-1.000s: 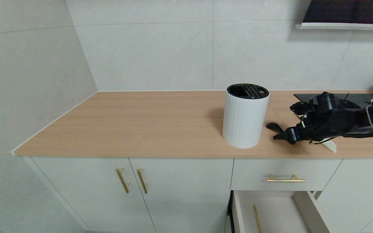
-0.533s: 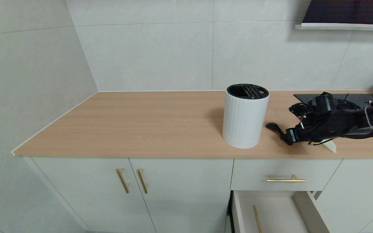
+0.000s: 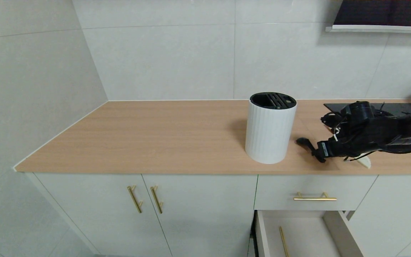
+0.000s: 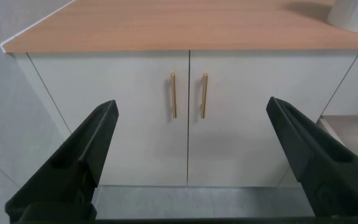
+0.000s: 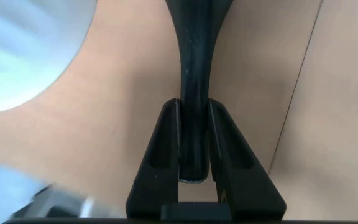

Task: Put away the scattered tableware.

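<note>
Black-handled utensil (image 3: 302, 142) (image 5: 194, 62) is just beside the white holder (image 3: 270, 128) over the wooden surface (image 3: 155, 135), its handle clamped by the right hand (image 3: 316, 151) (image 5: 193, 109). The left hand (image 4: 191, 155) hangs spread wide in front of the cabinet doors (image 4: 188, 118).

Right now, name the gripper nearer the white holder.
Right. The right gripper is beside the white holder, over the counter; the left gripper hangs low before the cupboard doors.

"Holder (image 3: 269, 132)?"
"White, ribbed, black top. Counter (image 3: 155, 135): tan wood grain."
"Utensil (image 5: 194, 37)?"
"Black, like the right gripper (image 5: 192, 109). Another piece (image 3: 364, 161) is cream. Cupboards (image 3: 205, 207) white, handles (image 3: 314, 197) gold, wall (image 3: 155, 60) pale grey tile."
</note>
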Available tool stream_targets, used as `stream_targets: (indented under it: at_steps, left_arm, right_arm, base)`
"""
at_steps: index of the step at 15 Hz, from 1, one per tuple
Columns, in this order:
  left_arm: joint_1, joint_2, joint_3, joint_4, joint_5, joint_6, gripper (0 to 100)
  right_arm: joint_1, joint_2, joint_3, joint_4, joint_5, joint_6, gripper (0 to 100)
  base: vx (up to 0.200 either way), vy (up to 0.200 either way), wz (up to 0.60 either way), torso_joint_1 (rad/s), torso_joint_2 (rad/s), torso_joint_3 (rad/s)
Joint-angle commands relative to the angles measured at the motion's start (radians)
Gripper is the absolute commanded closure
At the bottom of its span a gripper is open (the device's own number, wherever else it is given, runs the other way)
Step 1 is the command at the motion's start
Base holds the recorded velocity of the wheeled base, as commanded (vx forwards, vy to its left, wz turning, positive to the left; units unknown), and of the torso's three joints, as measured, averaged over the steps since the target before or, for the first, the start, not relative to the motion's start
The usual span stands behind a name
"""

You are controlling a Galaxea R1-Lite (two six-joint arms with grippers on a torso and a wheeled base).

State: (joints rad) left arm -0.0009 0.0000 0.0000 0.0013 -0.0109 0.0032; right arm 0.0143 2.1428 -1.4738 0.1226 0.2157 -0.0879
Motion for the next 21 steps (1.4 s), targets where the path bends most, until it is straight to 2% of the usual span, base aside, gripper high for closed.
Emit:
stream_targets:
  at_steps: [1, 2, 7, 10, 14, 21]
  left_arm:
    - [0.001, 0.0, 0.0, 0.0, 0.0, 0.0, 0]
    - [0.001, 0.0, 0.0, 0.0, 0.0, 0.0, 0]
    - [0.001, 0.0, 0.0, 0.0, 0.0, 0.0, 0]
    - [-0.001, 0.0, 0.0, 0.0, 0.0, 0.0, 0]
    - [0.001, 0.0, 0.0, 0.0, 0.0, 0.0, 0]
    - [-0.001, 0.0, 0.0, 0.0, 0.0, 0.0, 0]
  right_arm:
    - [0.018, -0.181, 0.081, 0.06, -0.027, 0.108, 100]
    - [0.029, -0.274, 0.144, 0.092, -0.035, 0.166, 100]
    - [0.029, -0.554, 0.507, 0.1, -0.047, 0.18, 100]
    - [0.032, -0.621, 0.624, 0.1, -0.118, 0.188, 100]
    - [0.053, -0.629, 0.656, 0.098, -0.124, 0.186, 100]
    - [0.069, -0.607, 0.672, 0.098, -0.122, 0.181, 100]
  base:
    - [0.0, 0.0, 0.0, 0.0, 0.0, 0.0]
    - [0.0, 0.0, 0.0, 0.0, 0.0, 0.0]
    - [0.0, 0.0, 0.0, 0.0, 0.0, 0.0]
    - [0.0, 0.0, 0.0, 0.0, 0.0, 0.0]
    - [0.0, 0.0, 0.0, -0.023, 0.05, 0.03]
    - [0.0, 0.0, 0.0, -0.177, 0.46, 0.275]
